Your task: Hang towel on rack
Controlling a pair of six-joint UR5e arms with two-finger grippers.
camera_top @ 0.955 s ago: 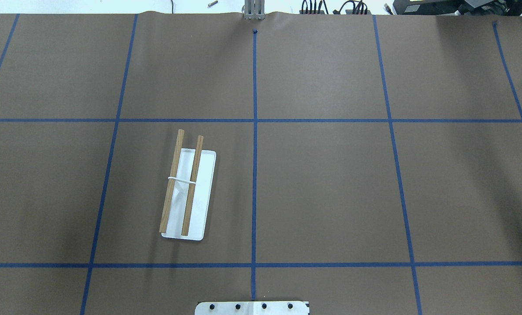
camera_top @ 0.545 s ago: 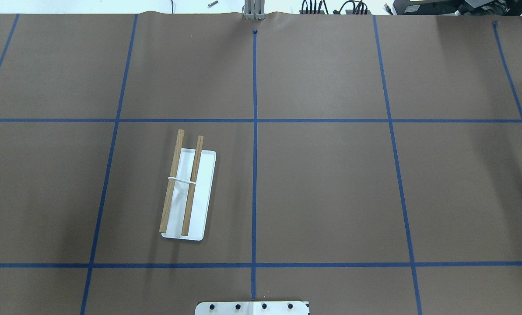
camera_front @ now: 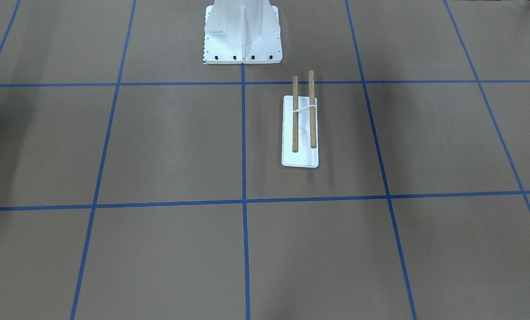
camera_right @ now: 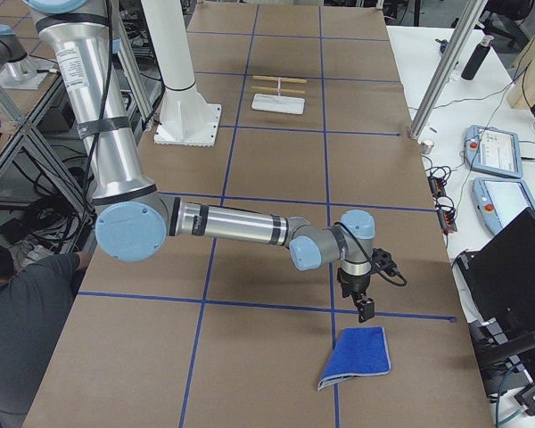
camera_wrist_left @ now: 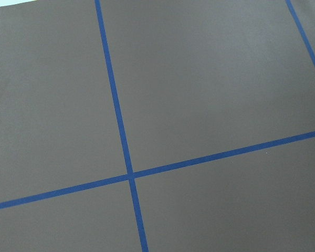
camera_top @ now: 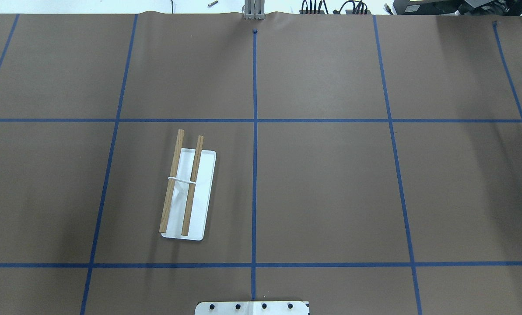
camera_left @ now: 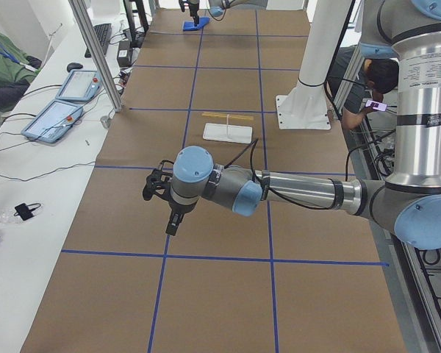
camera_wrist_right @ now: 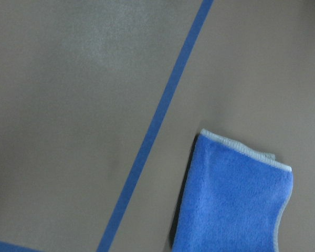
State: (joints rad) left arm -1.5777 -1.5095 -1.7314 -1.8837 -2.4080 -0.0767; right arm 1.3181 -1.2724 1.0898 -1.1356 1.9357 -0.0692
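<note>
The towel (camera_right: 357,355) is lying at the counter's (camera_right: 276,357) right end, well apart from the rack (camera_top: 201,192). Only side views are showing the right gripper (camera_right: 366,308) near it and the left gripper (camera_left: 173,224); both are fully open.

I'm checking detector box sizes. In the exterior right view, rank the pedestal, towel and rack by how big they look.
Largest: pedestal
Next: towel
Smallest: rack
The towel lies near the camera and the rack far off, so their true sizes may compare differently.
</note>
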